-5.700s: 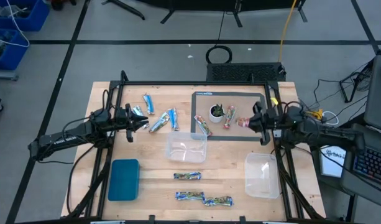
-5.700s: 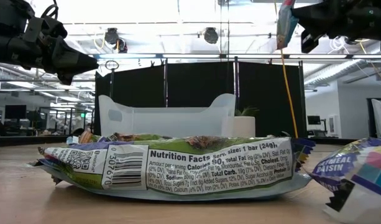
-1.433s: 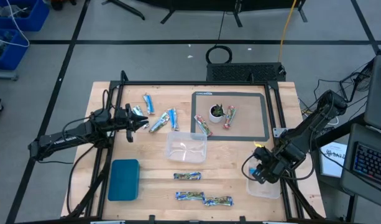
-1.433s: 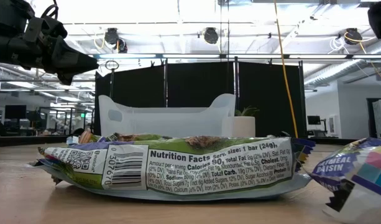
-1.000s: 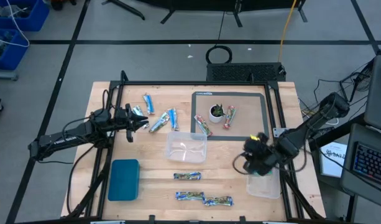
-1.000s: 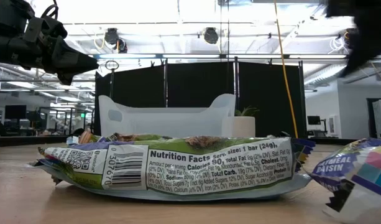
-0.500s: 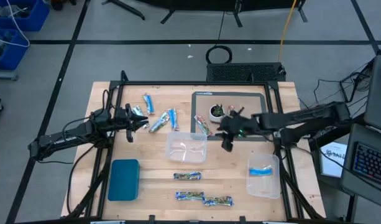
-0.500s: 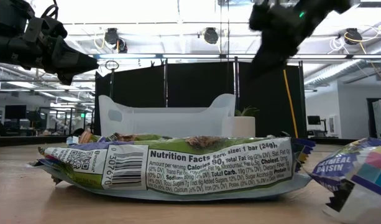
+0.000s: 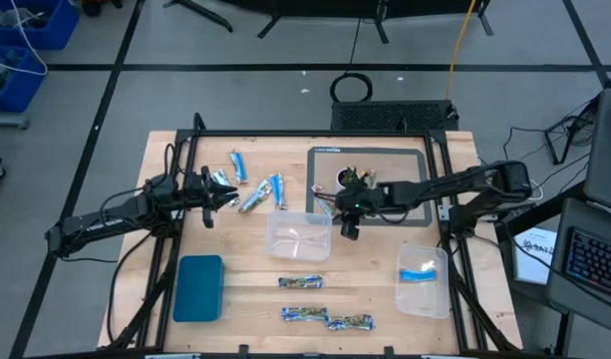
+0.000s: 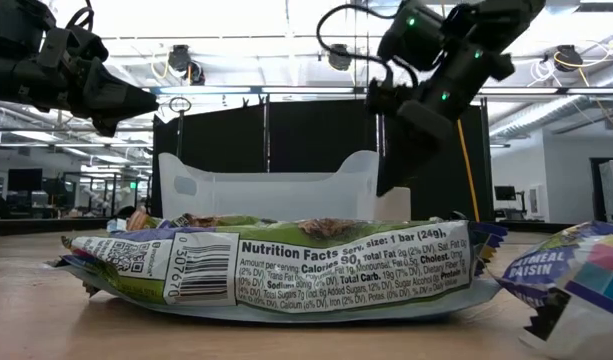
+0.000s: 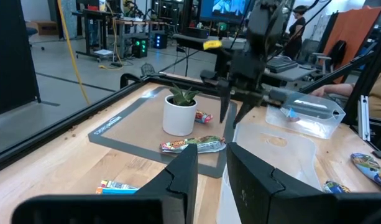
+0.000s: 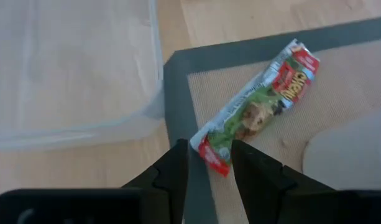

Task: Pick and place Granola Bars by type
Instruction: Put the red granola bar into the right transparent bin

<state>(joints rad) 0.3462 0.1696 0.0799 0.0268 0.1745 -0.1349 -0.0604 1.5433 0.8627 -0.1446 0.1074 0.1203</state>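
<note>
A: What takes up most of the scene?

B: The wooden table (image 9: 165,239). The two dark arms reach in from its left and right sides, and a grey-bordered mat (image 9: 410,160) lies on its far right part.

A: Where is the right gripper (image 12: 209,165)?

B: It hangs over the mat's near left corner, just right of the clear tub (image 9: 298,236) in the middle of the table. Its two fingers (image 12: 174,168) stand apart, with nothing pinched. The near end of a red-and-green bar (image 12: 255,111) lies right at the gap between the tips. That bar lies slanted on the mat, one end over the grey border.

A: And the left gripper (image 9: 231,196)?

B: It waits over the far left part of the table. Its own camera shows a narrow gap between its fingers and nothing in them.

A: What else stands there?

B: A second clear tub (image 9: 425,297) sits near the right edge, with a blue bar (image 9: 417,273) inside. A blue tray (image 9: 197,287) lies at the near left. A small white pot (image 9: 347,180) with a green plant stands on the mat, just beyond the right gripper.

A: And the remaining Granola Bars?

B: Several blue and silvery ones (image 9: 237,166) are scattered beside the left gripper, left of the mat. Three patterned ones (image 9: 300,283) lie along the near edge, between the tray and the right tub.
</note>
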